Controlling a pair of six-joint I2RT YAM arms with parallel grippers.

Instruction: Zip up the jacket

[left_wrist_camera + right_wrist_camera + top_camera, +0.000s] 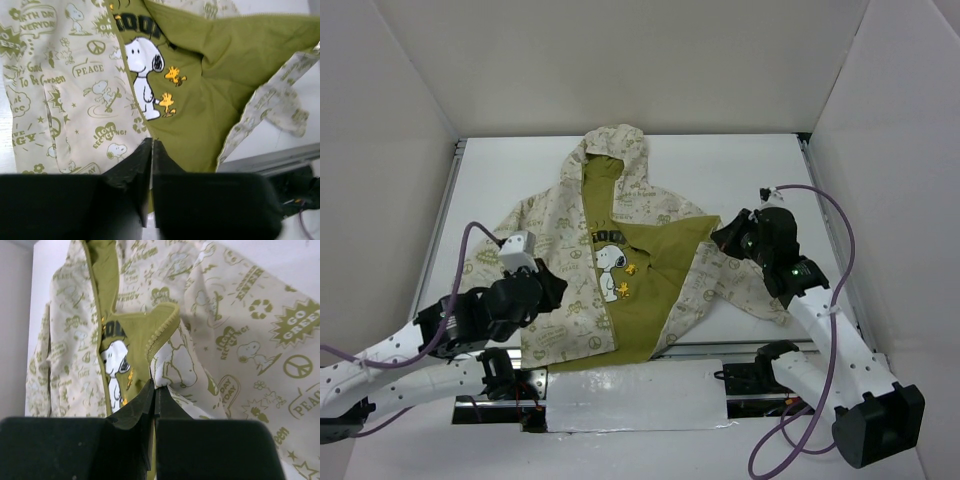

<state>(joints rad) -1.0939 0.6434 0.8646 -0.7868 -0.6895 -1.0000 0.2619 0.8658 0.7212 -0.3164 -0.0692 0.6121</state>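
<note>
The cream doodle-print jacket (560, 240) lies spread on the table, hood (610, 150) at the far end. Its front is unzipped over an olive lining with a white cartoon dog. The left front panel (75, 100) lies flat. My left gripper (563, 285) (151, 141) is nearly shut but empty, in the air above that panel. The right front panel (240, 315) is folded back with its olive lining (675, 245) showing. Its edge is lifted by my right gripper (720, 238) (155, 385), shut on a fold of it.
White walls enclose the table (750, 170) on three sides. A shiny metal plate (640, 395) and rail (270, 160) run along the near edge between the arm bases. A purple cable (840, 230) loops off the right arm.
</note>
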